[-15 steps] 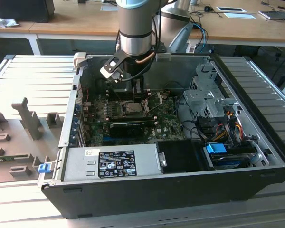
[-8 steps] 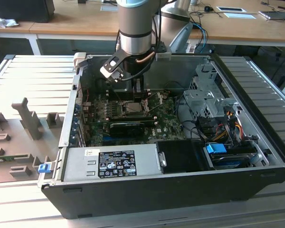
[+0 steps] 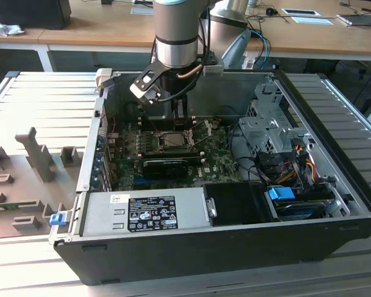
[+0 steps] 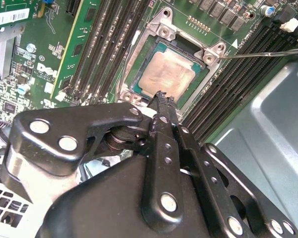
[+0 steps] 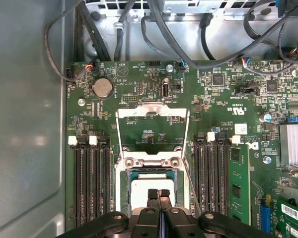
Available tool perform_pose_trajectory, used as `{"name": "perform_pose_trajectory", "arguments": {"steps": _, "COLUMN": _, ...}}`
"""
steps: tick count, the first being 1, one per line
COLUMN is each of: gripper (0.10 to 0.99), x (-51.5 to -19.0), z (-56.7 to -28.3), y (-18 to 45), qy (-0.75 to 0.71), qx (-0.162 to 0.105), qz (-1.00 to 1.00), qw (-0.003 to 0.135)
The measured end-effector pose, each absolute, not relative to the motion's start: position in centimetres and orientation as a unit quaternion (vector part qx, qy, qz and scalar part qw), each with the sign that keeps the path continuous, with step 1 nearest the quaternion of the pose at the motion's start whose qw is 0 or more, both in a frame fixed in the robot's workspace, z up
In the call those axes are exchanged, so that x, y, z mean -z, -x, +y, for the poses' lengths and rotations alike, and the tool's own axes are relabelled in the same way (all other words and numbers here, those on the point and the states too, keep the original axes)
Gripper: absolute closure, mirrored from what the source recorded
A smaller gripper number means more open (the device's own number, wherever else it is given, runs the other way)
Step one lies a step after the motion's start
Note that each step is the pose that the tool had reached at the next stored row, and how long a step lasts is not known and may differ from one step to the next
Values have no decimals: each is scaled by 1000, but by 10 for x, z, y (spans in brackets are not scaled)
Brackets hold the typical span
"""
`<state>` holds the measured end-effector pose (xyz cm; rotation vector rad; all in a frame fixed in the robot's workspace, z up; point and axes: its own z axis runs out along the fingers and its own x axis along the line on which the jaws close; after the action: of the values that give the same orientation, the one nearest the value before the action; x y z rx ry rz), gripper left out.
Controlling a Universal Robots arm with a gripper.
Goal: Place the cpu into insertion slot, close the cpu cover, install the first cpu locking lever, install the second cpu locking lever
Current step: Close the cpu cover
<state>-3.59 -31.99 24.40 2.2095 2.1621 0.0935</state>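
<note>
My end effector [image 5: 159,194] is closed, its two fingers [image 5: 153,196] pressed together with nothing between them; in both wrist views the tips stand over one edge of the cpu [image 4: 168,74], and I cannot tell whether they touch it; the cpu lies flat and square inside the insertion slot [image 5: 151,162], silvery top upward; the cpu cover [image 5: 151,110] is swung open, laid back from its hinge, with the green motherboard [image 5: 139,84] visible through its window; in the second wrist view a thin wire lever [image 4: 263,52] runs out from one corner of the slot's frame across the memory slots [image 4: 233,79], standing clear of the frame; in the exterior view my arm reaches down into the open computer case [image 3: 235,253], which rests on the ribbed grey counter [image 3: 43,93].
</note>
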Motion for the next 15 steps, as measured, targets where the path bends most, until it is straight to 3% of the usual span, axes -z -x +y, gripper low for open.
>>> {"name": "perform_pose_trajectory", "arguments": {"steps": 15, "gripper": 980, "x": -255, "z": -320, "y": 36, "qy": -714, "qx": -30, "qz": 699, "qw": 24}}
